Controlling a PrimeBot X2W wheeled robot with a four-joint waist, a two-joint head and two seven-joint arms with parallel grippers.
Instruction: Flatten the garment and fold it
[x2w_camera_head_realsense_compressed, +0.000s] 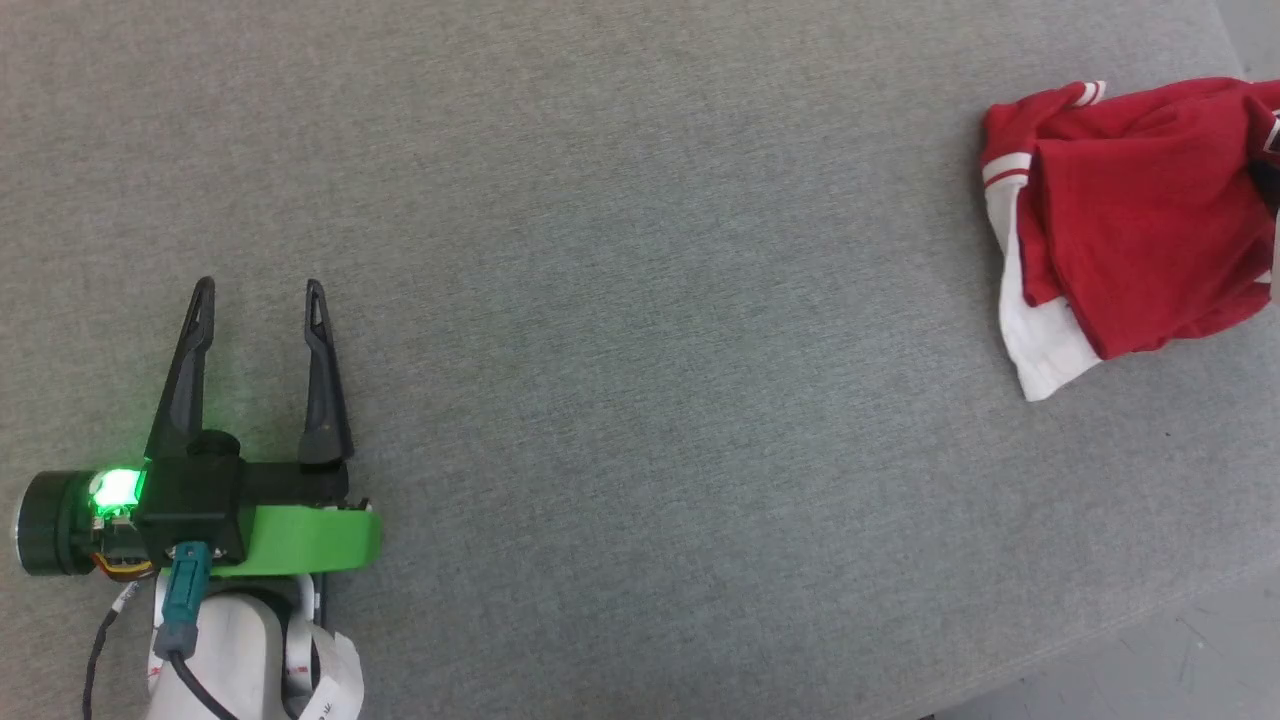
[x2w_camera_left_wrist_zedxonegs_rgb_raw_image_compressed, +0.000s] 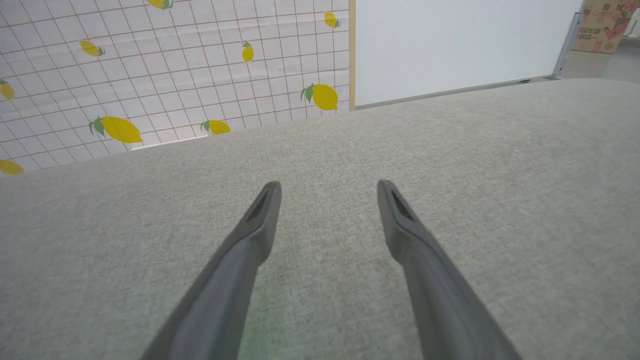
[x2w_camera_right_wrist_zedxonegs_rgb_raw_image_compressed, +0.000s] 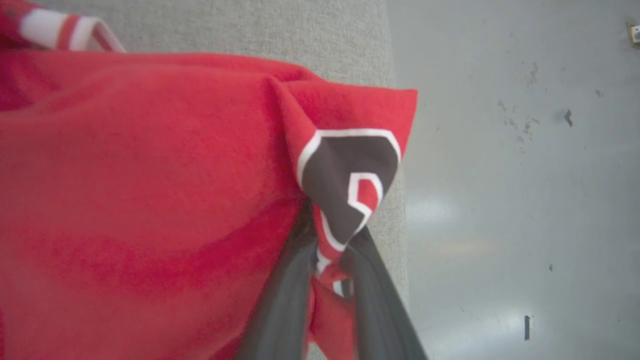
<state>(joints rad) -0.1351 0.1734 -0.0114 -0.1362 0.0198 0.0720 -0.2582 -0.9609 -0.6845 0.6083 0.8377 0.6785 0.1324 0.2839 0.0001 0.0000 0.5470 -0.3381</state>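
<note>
Our left gripper (x2w_camera_head_realsense_compressed: 260, 285) sits closest to us, low on the left of the head view, and its two dark fingers (x2w_camera_head_realsense_compressed: 185, 370) are spread wide with nothing between them. From its own wrist camera the left gripper (x2w_camera_left_wrist_zedxonegs_rgb_raw_image_compressed: 328, 185) hovers just above bare grey tabletop (x2w_camera_left_wrist_zedxonegs_rgb_raw_image_compressed: 475, 150), and we have open cloth ahead of it all the way to the far edge. Beyond that edge stand a lemon-patterned wall (x2w_camera_left_wrist_zedxonegs_rgb_raw_image_compressed: 150, 75), a white panel (x2w_camera_left_wrist_zedxonegs_rgb_raw_image_compressed: 450, 45) and a cardboard box (x2w_camera_left_wrist_zedxonegs_rgb_raw_image_compressed: 602, 25) in the corner.

Over on the right, well apart from that hand, the garment (x2w_camera_head_realsense_compressed: 1130, 220) lies folded into a compact bundle on the tabletop (x2w_camera_head_realsense_compressed: 640, 300), a white sleeve (x2w_camera_head_realsense_compressed: 1040, 345) spilling toward us, and the picture's right border cuts it off. Between it and the left gripper we have a broad empty stretch of grey. The tabletop's near edge runs diagonally through the lower right corner, with pale floor (x2w_camera_head_realsense_compressed: 1190, 660) past it.

Now the right wrist view: the right gripper (x2w_camera_right_wrist_zedxonegs_rgb_raw_image_compressed: 330, 260) is pinching a fold of the garment (x2w_camera_right_wrist_zedxonegs_rgb_raw_image_compressed: 150, 175), its fingers (x2w_camera_right_wrist_zedxonegs_rgb_raw_image_compressed: 375, 310) pressed together on red cloth beside the black-and-white print (x2w_camera_right_wrist_zedxonegs_rgb_raw_image_compressed: 345, 170). That fold sits right at the tabletop (x2w_camera_right_wrist_zedxonegs_rgb_raw_image_compressed: 300, 30) edge, its corner crossing the line onto the grey floor (x2w_camera_right_wrist_zedxonegs_rgb_raw_image_compressed: 500, 150) behind. We cannot tell whether it hangs over or is lifted.
</note>
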